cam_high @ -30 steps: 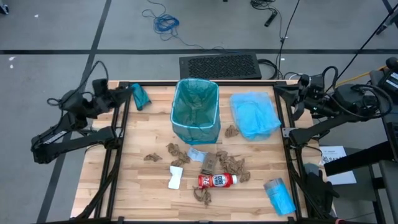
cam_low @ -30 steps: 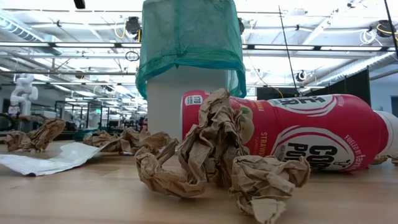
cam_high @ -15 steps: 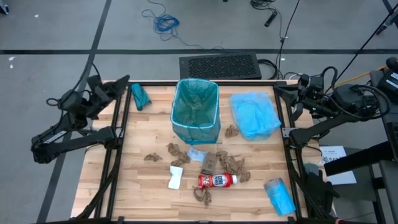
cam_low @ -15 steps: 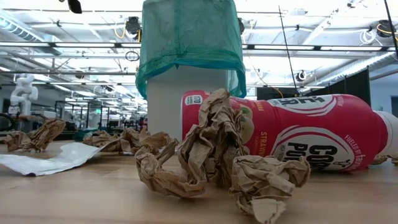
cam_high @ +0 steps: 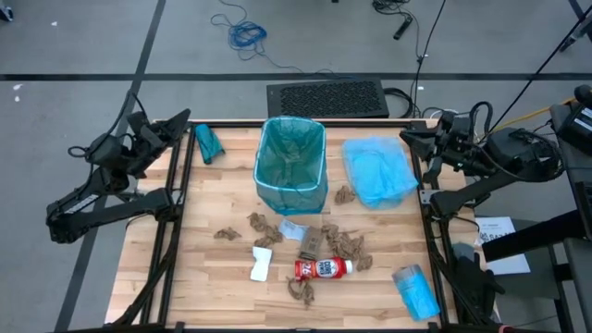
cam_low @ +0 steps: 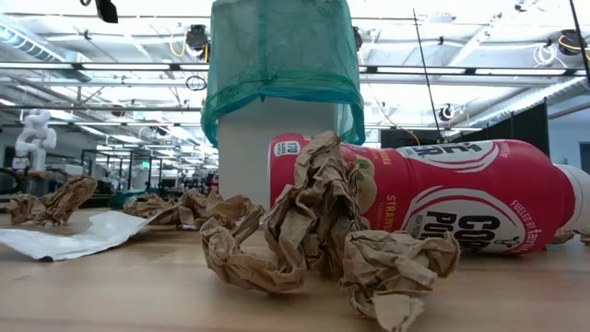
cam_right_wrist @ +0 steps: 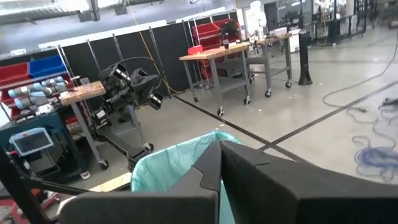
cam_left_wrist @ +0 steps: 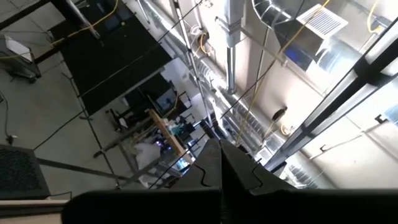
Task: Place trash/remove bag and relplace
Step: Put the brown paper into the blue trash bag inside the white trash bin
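Trash litters the table [cam_high: 213, 277] around a lined bin [cam_high: 291, 165].
Left gripper [cam_high: 176, 121] and right gripper [cam_high: 410, 136] hang clenched, empty, at the table's far corners.

A: What is changing on the left side?
B: The left gripper [cam_high: 181, 120] has shifted a little sideways, well above the rolled teal bag [cam_high: 207, 142]; it is now holding still, above the surface's [cam_high: 222, 268] far left corner, fingers pressed together and pointing up toward the ceiling in its wrist view.
A: And on the right?
B: The right gripper [cam_high: 408, 139] is swinging inward, its tip now reaching over the surface's right edge toward the pale blue bag [cam_high: 377, 170], fingers together.
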`<state>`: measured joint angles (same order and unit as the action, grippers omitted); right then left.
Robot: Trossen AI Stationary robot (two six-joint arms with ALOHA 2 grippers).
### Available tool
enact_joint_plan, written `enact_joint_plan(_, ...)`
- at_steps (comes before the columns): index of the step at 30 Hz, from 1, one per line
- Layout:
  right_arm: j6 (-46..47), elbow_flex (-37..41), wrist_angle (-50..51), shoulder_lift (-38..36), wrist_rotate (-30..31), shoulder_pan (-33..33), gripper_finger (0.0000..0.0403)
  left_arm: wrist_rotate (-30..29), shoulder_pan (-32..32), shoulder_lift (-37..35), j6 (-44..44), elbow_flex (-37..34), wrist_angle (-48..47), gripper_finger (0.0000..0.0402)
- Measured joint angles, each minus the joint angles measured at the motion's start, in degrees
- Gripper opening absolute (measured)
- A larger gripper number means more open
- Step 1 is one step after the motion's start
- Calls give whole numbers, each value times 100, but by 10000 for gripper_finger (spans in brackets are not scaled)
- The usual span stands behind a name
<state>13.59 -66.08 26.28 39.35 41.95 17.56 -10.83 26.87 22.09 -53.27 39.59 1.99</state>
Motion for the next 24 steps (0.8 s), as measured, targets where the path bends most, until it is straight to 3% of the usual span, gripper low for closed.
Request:
enact_joint_plan(5, -379, 0, -195, 205, -9, 0, 0, 0, 0, 0, -1, 0, 9, 0)
enact_joint_plan(12, 118, 0, -252, 254, -33, 4, 0, 0, 0, 0, -3, 0, 9, 0)
enact_joint_plan(24, -464, 0, -157, 230, -28, 4, 0, 3, 0, 0, -7, 0, 8, 0)
